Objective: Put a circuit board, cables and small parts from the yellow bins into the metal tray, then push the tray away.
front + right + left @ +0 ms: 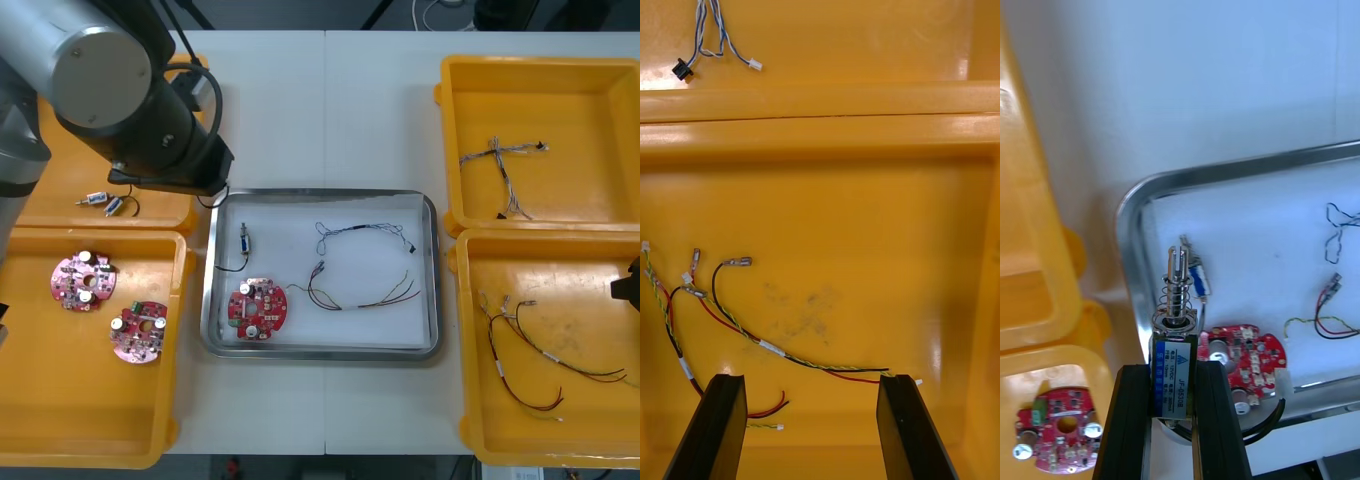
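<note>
The left gripper (1174, 379) clamps a small metal part (1174, 337) over the left side of the metal tray (1133, 225). The part's long axis runs along the fingers, sprung pin pointing out past the tips. Better lower it onto bare floor (clear of the circuit board (1244, 356)) before letting go. The right gripper (811, 386) hangs spread wide over a yellow bin (820, 142) holding cables (737, 330).
</note>
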`<move>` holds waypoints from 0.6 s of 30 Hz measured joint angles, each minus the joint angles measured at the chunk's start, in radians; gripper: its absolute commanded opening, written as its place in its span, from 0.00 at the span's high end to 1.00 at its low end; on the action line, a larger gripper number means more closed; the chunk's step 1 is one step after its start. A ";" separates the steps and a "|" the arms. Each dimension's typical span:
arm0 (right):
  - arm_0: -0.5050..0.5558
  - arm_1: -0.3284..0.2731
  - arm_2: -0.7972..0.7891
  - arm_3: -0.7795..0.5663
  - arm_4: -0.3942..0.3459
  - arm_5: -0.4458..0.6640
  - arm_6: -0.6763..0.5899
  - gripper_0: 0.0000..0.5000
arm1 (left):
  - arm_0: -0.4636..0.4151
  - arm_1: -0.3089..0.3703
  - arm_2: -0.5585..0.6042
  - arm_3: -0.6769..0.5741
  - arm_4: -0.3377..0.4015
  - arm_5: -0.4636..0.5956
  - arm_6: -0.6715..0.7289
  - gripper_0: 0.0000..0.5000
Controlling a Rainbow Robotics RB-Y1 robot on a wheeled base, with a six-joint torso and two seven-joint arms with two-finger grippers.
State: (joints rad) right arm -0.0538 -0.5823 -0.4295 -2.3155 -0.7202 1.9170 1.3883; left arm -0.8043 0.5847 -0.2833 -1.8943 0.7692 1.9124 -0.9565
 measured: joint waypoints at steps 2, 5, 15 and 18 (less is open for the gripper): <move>0.000 0.000 0.000 -0.001 0.001 0.000 0.000 0.00 | -0.007 -0.014 -0.038 0.003 0.000 -0.001 0.036 1.00; 0.001 0.000 0.000 -0.002 0.002 0.000 0.000 0.00 | -0.019 -0.025 -0.101 0.022 0.000 -0.025 0.077 1.00; 0.001 0.000 0.000 -0.017 0.009 0.000 -0.001 0.00 | -0.034 -0.064 -0.247 0.153 -0.008 -0.156 0.086 1.00; 0.001 0.000 0.000 -0.020 0.020 0.000 -0.001 0.00 | -0.035 -0.074 -0.289 0.184 -0.030 -0.189 0.086 1.00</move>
State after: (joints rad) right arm -0.0529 -0.5823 -0.4294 -2.3351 -0.7003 1.9170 1.3875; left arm -0.8390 0.5104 -0.5720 -1.7102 0.7387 1.7236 -0.8702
